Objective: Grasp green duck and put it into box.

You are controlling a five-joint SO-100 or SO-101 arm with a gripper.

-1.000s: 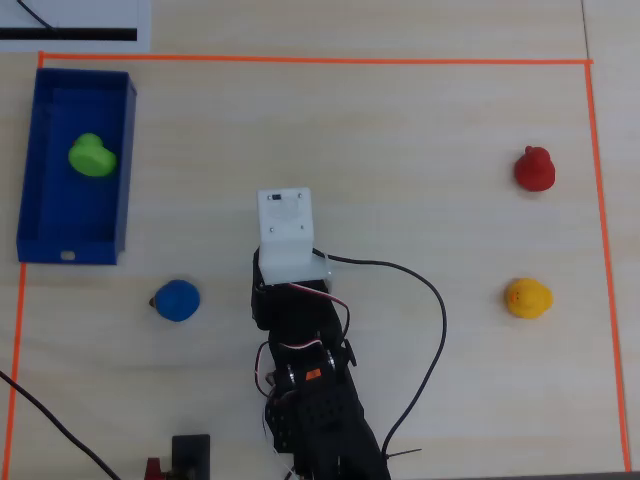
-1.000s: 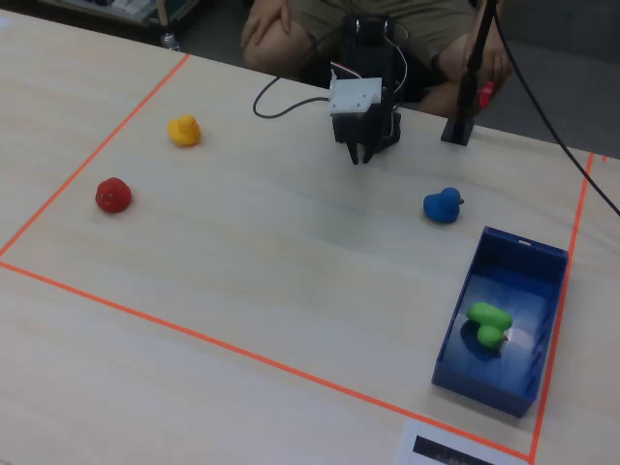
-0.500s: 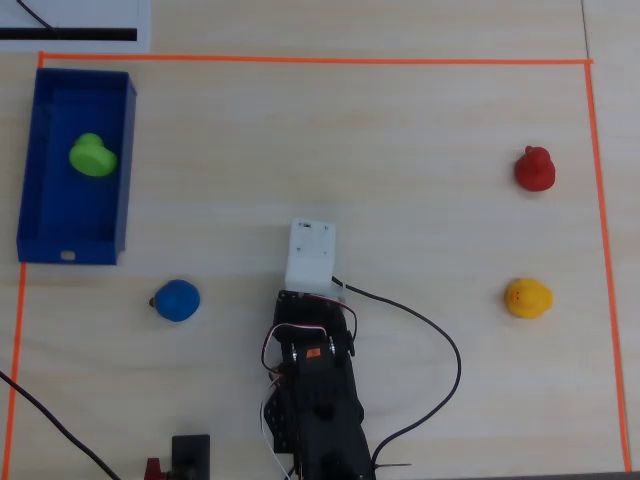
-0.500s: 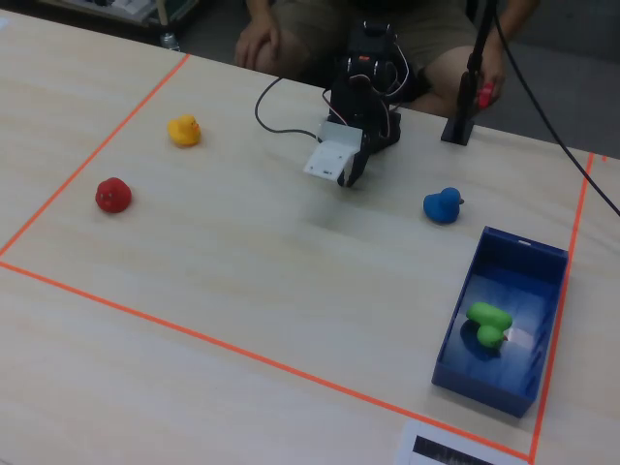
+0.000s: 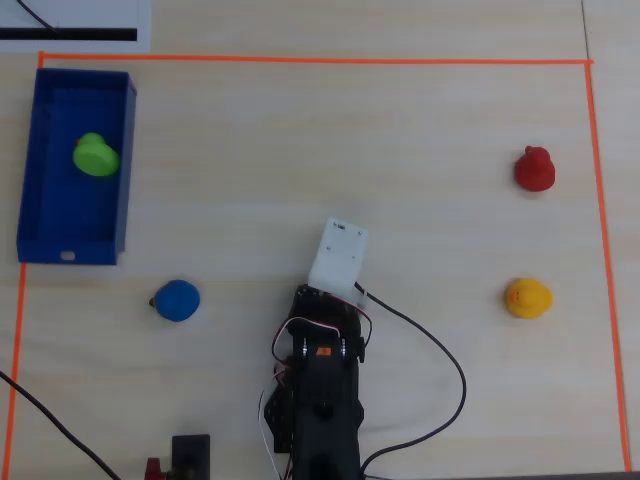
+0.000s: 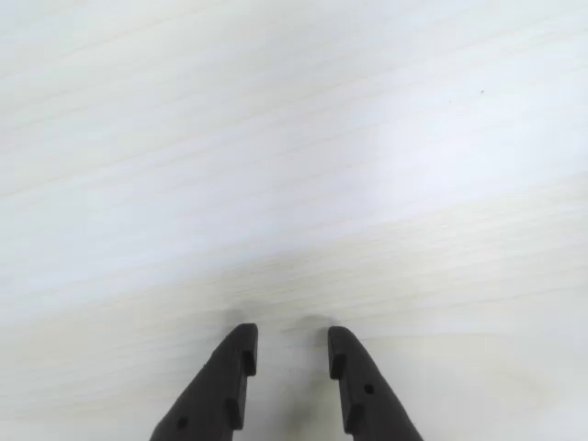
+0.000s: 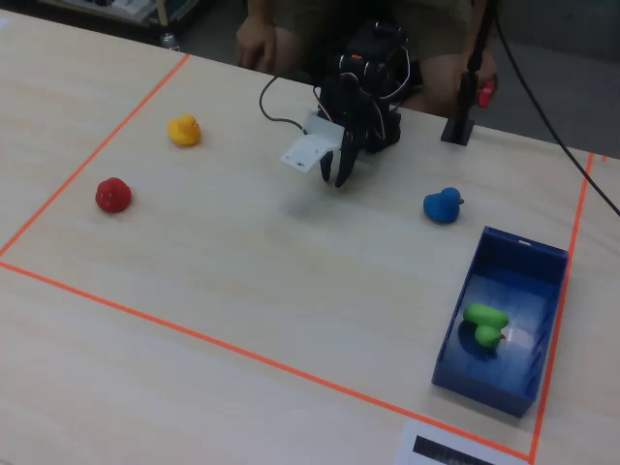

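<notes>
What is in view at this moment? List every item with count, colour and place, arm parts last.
green duck: one, lime green, lying inside the box.
box: one, royal blue, far left in the overhead view.
blue duck: one, blue, on the table just outside the box.
yellow duck: one, yellow, right side in the overhead view.
red duck: one, red, beyond the yellow one.
orange tape: one outline, orange, bordering the work area.
table: one, pale wood.
gripper: one, black, empty, jaws slightly apart above bare table.
</notes>
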